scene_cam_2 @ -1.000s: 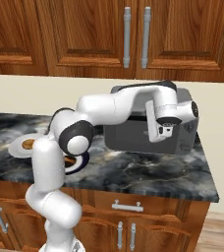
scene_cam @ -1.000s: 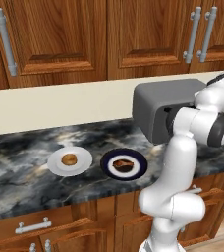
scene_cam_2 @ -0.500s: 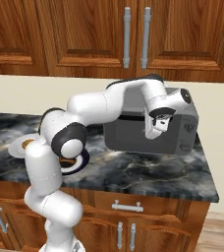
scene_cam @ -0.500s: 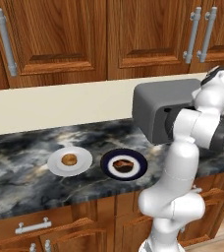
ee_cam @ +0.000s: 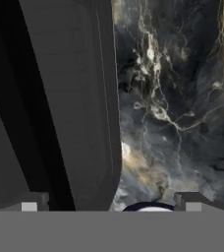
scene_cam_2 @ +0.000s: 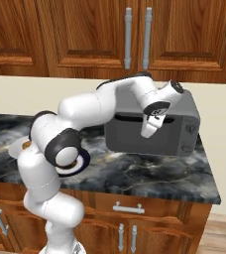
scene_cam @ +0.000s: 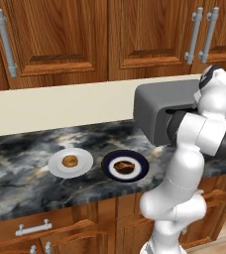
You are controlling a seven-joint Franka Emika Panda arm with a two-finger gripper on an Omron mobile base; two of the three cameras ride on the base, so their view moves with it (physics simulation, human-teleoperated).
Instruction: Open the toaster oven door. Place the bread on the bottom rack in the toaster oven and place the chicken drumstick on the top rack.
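Hand view: fingers (ee_cam: 190,200) spread beside toaster oven door (ee_cam: 74,108)

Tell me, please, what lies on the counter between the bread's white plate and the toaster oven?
In the left base view, the dark blue plate holding the chicken drumstick sits between the bread's white plate and the toaster oven.

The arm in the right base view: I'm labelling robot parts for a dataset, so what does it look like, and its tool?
The arm is built of glossy white rounded segments joined by dark grey to black joint rings, rising from a white pedestal. No cables or markings show. Its tool is a white hand, and the hand view shows two small dark grey square fingertips.
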